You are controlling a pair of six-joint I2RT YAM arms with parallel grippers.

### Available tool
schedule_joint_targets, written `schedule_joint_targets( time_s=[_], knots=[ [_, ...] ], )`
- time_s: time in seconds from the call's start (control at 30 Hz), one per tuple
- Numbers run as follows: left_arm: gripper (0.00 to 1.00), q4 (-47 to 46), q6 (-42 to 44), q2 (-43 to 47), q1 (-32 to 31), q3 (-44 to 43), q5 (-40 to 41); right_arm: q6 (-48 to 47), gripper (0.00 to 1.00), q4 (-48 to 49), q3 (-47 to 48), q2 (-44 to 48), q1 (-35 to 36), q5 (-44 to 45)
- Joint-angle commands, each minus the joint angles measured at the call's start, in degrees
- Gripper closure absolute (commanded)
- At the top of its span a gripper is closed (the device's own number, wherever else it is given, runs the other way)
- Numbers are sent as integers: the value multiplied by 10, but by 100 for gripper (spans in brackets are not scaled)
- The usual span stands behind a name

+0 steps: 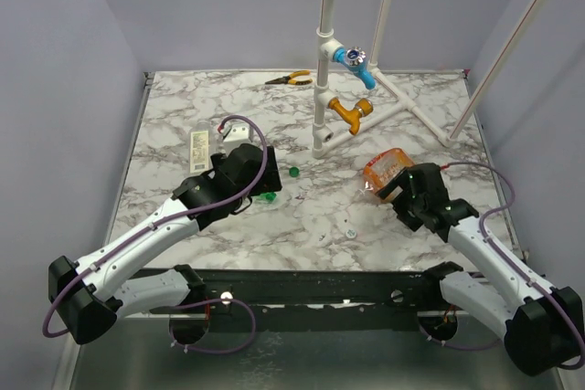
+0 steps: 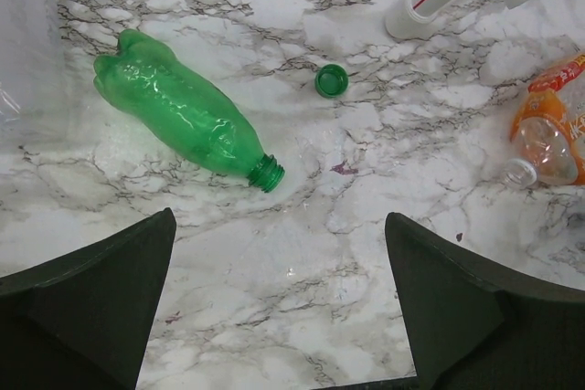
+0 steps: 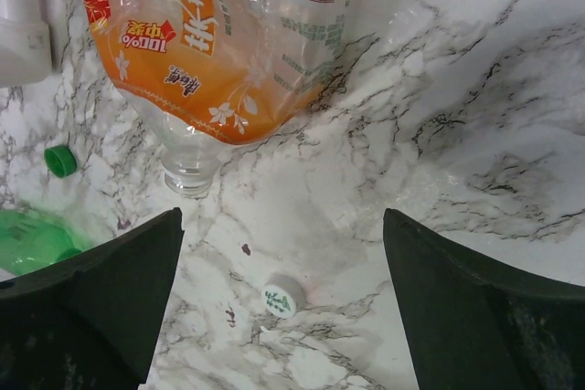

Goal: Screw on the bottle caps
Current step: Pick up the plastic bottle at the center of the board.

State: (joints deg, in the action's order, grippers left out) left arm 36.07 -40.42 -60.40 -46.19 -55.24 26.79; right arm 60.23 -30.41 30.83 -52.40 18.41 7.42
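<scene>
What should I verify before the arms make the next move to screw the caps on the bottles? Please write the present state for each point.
1. Left gripper open and empty: ok.
2. Right gripper open and empty: ok.
3. Green bottle has a bare neck, ready for a cap: ok.
4. Green cap lies free, touching nothing: ok.
5. White cap lies free, near the mouth of the orange bottle: ok.
6. Bottles upright for screwing: not ok; the green one and the orange one both lie on their sides.
</scene>
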Motion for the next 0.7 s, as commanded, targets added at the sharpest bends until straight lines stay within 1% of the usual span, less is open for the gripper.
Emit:
schedule_joint_targets(
  time_s=[0.0, 0.1, 0.27, 0.4, 0.67],
  knots=[
    [1, -12, 10, 4, -1, 10, -25, 61, 7, 61, -29, 4, 1, 21],
    [1, -14, 4, 3, 0, 13, -26, 89, 10, 100, -56, 14, 1, 27],
    [1, -14, -1, 8, 0, 15, -31, 130, 13, 136, -94, 25, 1, 72],
    [1, -17, -1, 10, 0, 16, -30, 157, 14, 166, -109, 12, 1, 100],
    [1, -21, 0, 2, 1, 20, -32, 155, 14, 298, -151, -20, 1, 116]
  ],
)
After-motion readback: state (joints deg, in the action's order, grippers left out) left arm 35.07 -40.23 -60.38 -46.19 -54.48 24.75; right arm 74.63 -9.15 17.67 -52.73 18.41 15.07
